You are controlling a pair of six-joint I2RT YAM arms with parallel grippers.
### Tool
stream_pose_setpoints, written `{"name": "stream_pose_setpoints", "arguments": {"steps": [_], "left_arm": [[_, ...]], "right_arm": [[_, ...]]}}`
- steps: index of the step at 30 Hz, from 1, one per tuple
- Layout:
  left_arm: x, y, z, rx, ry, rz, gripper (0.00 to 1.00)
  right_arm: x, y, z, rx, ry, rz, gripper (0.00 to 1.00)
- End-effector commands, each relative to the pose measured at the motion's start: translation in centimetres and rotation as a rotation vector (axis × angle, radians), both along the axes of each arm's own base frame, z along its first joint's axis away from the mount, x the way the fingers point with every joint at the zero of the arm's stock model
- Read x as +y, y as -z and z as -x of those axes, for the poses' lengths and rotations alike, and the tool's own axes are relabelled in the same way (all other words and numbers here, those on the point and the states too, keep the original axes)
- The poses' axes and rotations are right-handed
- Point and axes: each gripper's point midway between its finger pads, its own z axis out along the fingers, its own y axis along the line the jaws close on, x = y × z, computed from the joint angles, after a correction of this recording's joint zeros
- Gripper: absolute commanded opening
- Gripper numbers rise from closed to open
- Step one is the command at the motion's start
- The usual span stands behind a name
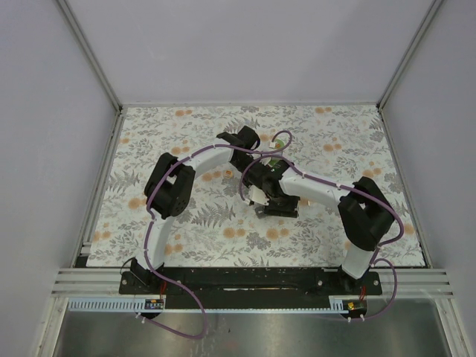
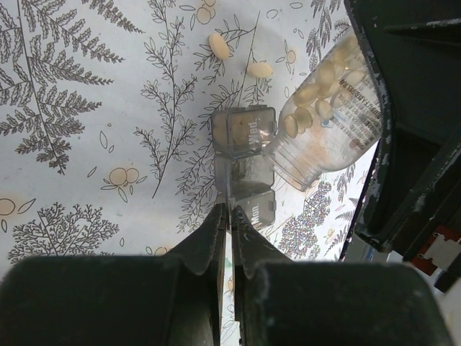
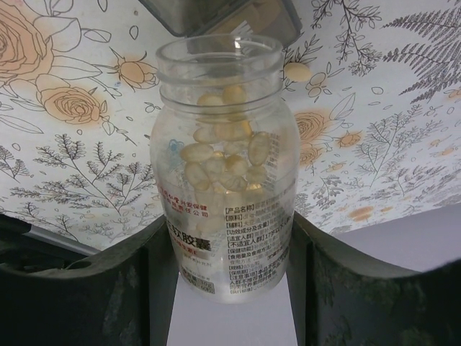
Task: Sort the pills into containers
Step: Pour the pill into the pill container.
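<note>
Clamped between right gripper fingers: clear round plastic bottle, glossy, part-filled with oval cream capsules; dense Chinese print in red and black on label, too small to read; mouth toward 12 o'clock, at smoky square-celled pill organizer; lids lettered "Wed." and "Mon."; left gripper pinched narrow on its thin upright flap; two loose pills at 12 o'clock on fern-printed cloth.
</note>
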Motion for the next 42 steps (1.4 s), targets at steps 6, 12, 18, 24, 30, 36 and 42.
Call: {"name": "stream_pose_setpoints", "arguments": {"steps": [6, 12, 18, 24, 30, 36, 42], "left_arm": [[-1.2, -1.4, 0.3, -0.009, 0.026, 0.057, 0.00], [-1.2, -1.4, 0.3, -0.008, 0.027, 0.058, 0.00], [-1.2, -1.3, 0.3, -0.008, 0.029, 0.058, 0.00], [-1.2, -1.4, 0.4, -0.005, 0.029, 0.058, 0.00], [-1.3, -1.4, 0.4, -0.007, 0.030, 0.060, 0.00], [-1.3, -1.4, 0.4, -0.006, 0.030, 0.059, 0.00], [-1.4, -1.5, 0.4, -0.007, 0.030, 0.063, 0.00]], "right_arm": [[1.2, -0.9, -1.0, -0.056, -0.049, 0.008, 0.00], [1.6, -0.9, -1.0, -0.061, -0.058, 0.006, 0.00], [2.1, -1.0, -1.0, -0.075, -0.078, 0.016, 0.00], [2.0, -0.9, -1.0, -0.080, -0.085, 0.029, 0.00], [1.7, -0.7, -1.1, -0.087, -0.099, 0.055, 0.00], [1.4, -0.7, -1.0, -0.088, -0.110, 0.079, 0.00], [1.2, -0.7, -0.8, -0.098, -0.125, 0.102, 0.00]]}}
